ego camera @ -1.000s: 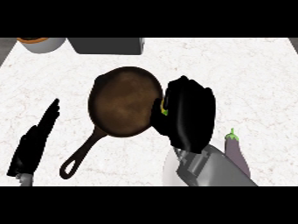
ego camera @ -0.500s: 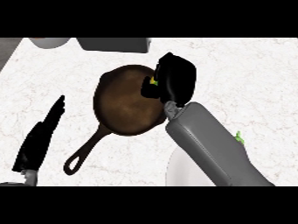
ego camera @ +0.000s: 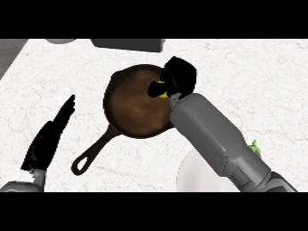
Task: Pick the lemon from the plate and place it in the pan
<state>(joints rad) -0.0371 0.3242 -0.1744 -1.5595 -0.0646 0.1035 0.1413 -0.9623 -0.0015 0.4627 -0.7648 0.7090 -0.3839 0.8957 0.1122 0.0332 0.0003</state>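
White marble counter (ego camera: 249, 67) carries it all. Your right hand (ego camera: 177, 76) sits over the pan's (ego camera: 136, 106) far-right rim, fingers curled round the lemon (ego camera: 161, 93), only a yellow sliver showing. Bring it in toward the pan's centre & go low before letting go, so it doesn't roll over the rim. Left hand (ego camera: 49, 135) rests open at left, fingers straight. Plate (ego camera: 193, 173) is near the bottom edge w/ something green (ego camera: 254, 146) beside it; grey containers at the back.

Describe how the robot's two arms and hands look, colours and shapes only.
Both forearms are grey, smooth and tube-shaped, ending in black hands. The right hand is chunky and glossy; the left hand is slim and long. No cables or markings show.
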